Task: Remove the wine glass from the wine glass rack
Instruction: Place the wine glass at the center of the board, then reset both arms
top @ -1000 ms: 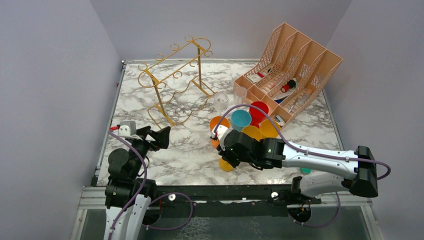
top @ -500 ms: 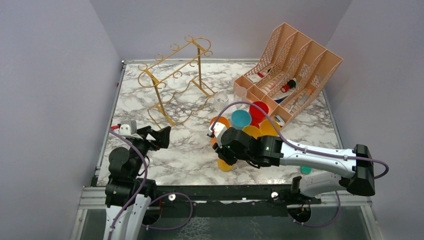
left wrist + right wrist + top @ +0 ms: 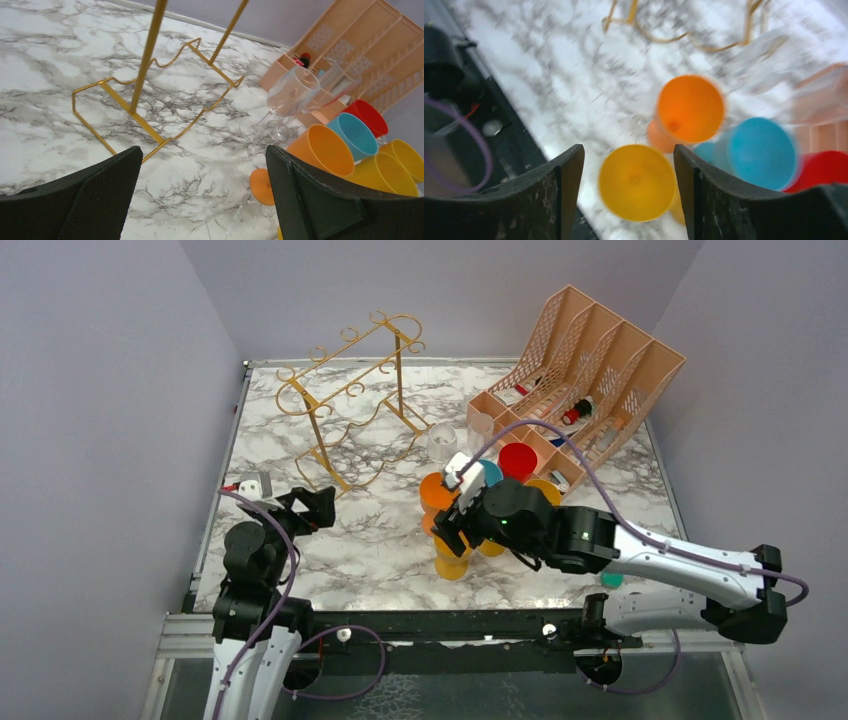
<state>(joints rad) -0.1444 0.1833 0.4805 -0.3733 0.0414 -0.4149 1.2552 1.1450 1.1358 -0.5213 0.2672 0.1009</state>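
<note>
Your marble-patterned table (image 3: 380, 550) carries the gold wine glass rack (image 3: 146, 60) at its far left, standing on its looped wire feet. The peach file organizer (image 3: 590, 350) sits in the far right corner. Near the organizer's front stand two clear wine glasses (image 3: 292, 92). Just in front of them is a close cluster: an orange goblet (image 3: 322, 150), a blue goblet (image 3: 357, 135), a red goblet (image 3: 370, 115) and yellow goblets (image 3: 385, 170).

A peach lattice file organizer (image 3: 600, 350) stands at the far right of the marbled tabletop (image 3: 370, 540), with small red-capped items (image 3: 577, 412) lying in its compartments.
</note>
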